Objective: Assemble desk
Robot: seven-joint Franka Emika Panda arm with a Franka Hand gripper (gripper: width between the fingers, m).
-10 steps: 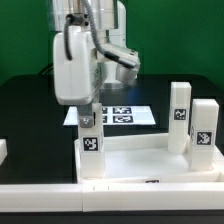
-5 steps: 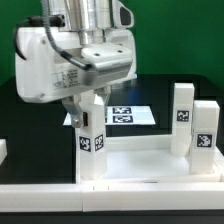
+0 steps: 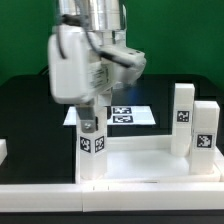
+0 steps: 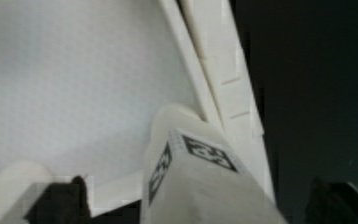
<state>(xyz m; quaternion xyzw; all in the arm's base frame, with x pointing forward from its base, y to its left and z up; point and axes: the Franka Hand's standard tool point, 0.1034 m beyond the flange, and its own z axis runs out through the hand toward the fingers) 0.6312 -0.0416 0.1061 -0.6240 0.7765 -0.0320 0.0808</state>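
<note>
The white desk top (image 3: 150, 162) lies in front of the arm with its rim up. Three tagged white legs stand upright in it: one at the exterior view's left (image 3: 91, 152) and two at the right (image 3: 180, 116) (image 3: 205, 134). My gripper (image 3: 88, 119) hangs straight over the left leg, astride its upper end. In the wrist view that leg (image 4: 202, 165) rises between my dark fingers (image 4: 62, 202), with a gap on each side, so my gripper (image 4: 202, 208) is open. The desk top's floor (image 4: 69, 80) and rim (image 4: 211, 60) show behind the leg.
The marker board (image 3: 122, 116) lies flat on the black table behind the desk top. A long white bar (image 3: 110, 196) runs along the front edge. A small white piece (image 3: 3, 151) shows at the exterior view's left edge. A green wall closes the back.
The wrist has swung round over the left leg between the frames. The jaws have opened off the leg, which stays upright in its corner.
</note>
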